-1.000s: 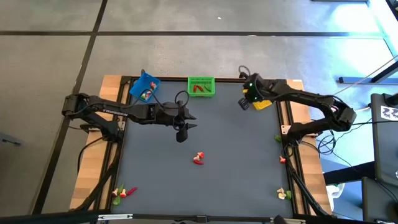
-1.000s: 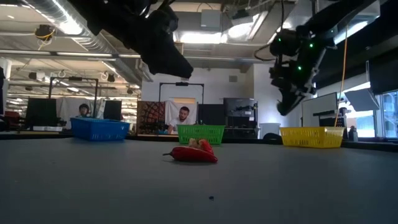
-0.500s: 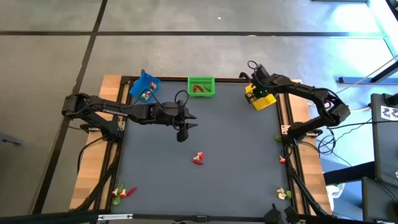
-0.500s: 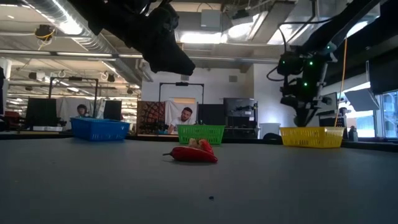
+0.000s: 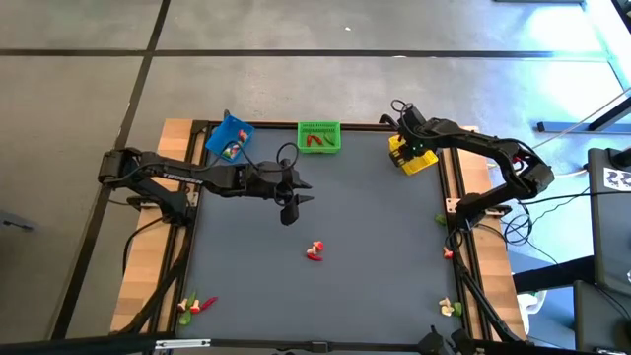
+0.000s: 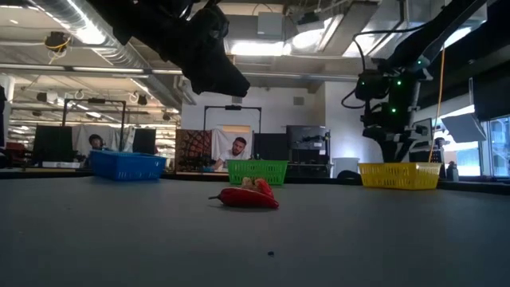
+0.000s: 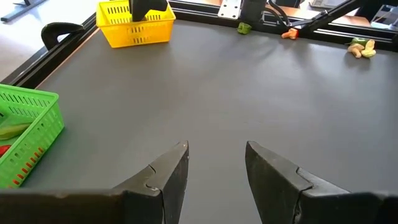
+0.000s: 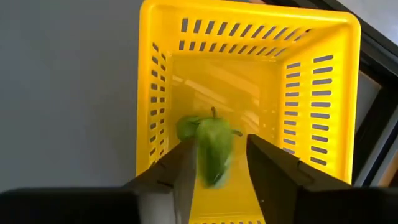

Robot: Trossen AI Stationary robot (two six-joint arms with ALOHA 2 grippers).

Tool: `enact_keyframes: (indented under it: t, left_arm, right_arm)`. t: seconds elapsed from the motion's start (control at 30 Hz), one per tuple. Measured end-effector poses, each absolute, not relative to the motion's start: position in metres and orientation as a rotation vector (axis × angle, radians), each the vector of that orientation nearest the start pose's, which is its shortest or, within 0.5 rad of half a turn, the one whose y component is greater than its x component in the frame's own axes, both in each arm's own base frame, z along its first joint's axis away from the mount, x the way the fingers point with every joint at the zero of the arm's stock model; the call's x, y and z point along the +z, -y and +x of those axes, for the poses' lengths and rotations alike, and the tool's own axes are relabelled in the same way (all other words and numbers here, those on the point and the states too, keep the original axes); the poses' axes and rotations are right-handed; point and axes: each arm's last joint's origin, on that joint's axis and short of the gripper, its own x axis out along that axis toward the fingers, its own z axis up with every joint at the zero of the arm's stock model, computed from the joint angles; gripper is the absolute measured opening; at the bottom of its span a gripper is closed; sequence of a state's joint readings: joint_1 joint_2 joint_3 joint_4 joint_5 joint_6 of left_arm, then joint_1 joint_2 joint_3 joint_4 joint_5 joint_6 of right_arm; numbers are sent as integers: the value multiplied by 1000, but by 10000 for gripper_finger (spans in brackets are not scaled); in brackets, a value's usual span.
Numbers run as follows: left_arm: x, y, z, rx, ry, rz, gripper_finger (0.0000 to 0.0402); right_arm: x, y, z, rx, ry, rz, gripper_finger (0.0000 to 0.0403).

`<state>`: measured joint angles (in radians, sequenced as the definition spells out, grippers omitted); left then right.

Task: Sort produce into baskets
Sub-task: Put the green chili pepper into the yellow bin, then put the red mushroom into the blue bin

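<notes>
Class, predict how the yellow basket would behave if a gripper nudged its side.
The yellow basket looks thin-walled and slatted, so probably light and likely to slide on the smooth table. Holding only a green piece, it might tip.

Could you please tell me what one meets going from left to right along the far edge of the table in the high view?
Blue basket → green basket → yellow basket, with the right claw hanging over it.
</notes>
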<state>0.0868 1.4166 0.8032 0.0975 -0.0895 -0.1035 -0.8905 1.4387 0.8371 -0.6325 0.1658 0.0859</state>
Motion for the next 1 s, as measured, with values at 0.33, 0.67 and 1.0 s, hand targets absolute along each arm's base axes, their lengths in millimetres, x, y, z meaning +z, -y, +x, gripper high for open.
enact_keyframes:
  t: [0.33, 0.67, 1.0]
  left_arm:
    - [224, -28, 297, 199, -514, -101, 155]
    - [224, -28, 297, 199, -512, -101, 155]
    - [224, -21, 297, 175, -516, -95, 155]
  right_arm:
    - [221, 173, 184, -838, -1062, 383, 162]
    - [243, 116, 241, -470, -800, 318, 164]
    - [241, 43, 289, -67, -677, 225, 237]
